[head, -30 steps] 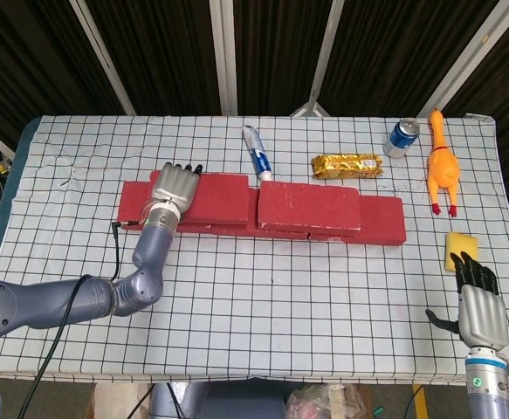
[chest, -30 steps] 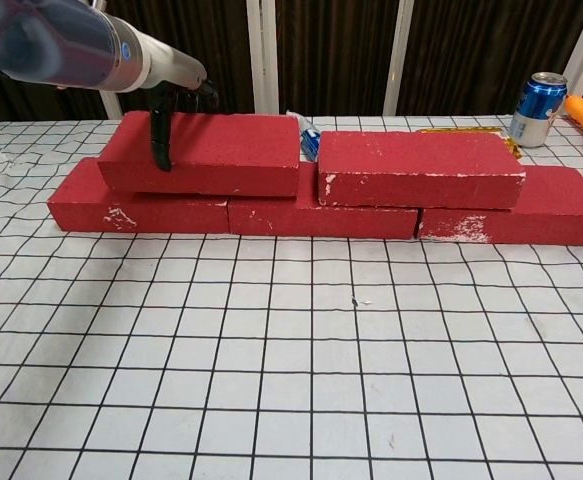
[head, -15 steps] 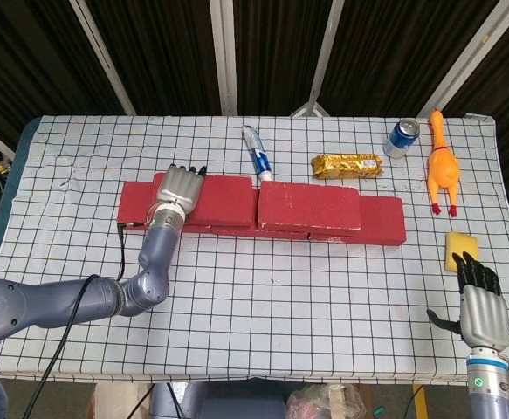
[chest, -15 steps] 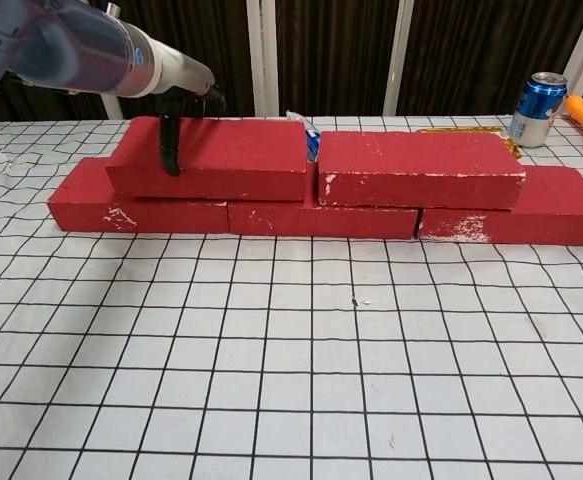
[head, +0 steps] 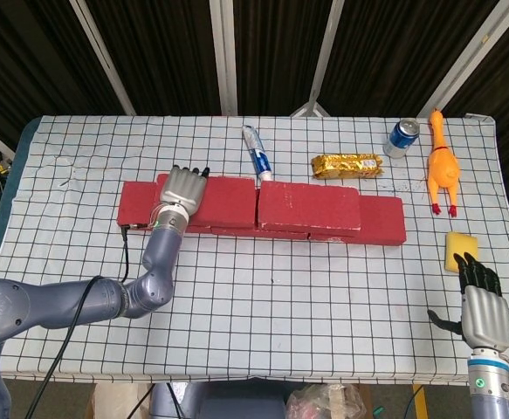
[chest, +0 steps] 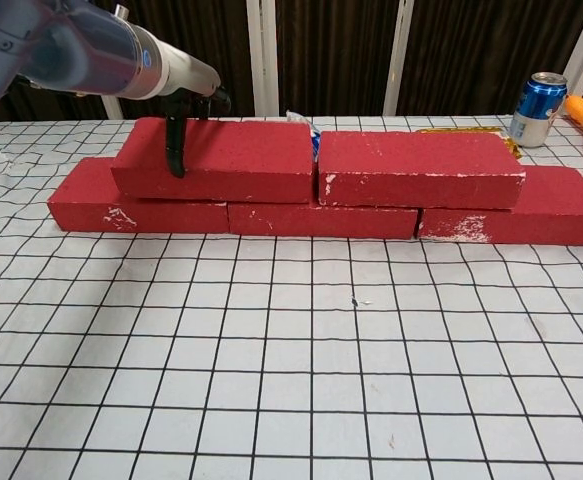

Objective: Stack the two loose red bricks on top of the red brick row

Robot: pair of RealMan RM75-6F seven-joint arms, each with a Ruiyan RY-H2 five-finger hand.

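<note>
Slid rightward over the last second: left upper brick (chest: 216, 158), now nearly butting the right upper brick (chest: 419, 167) on the red brick row (chest: 141, 213). Gripped by left hand (head: 183, 187), fingers over far edge, thumb down near face; long axis along row. Idle, well apart: right hand (head: 481, 301), fingers slack, holding nothing.

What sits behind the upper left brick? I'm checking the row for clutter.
Behind the upper left brick, a toothpaste tube lies on the table; chest view shows only its tip. The left hand grips that brick.
</note>
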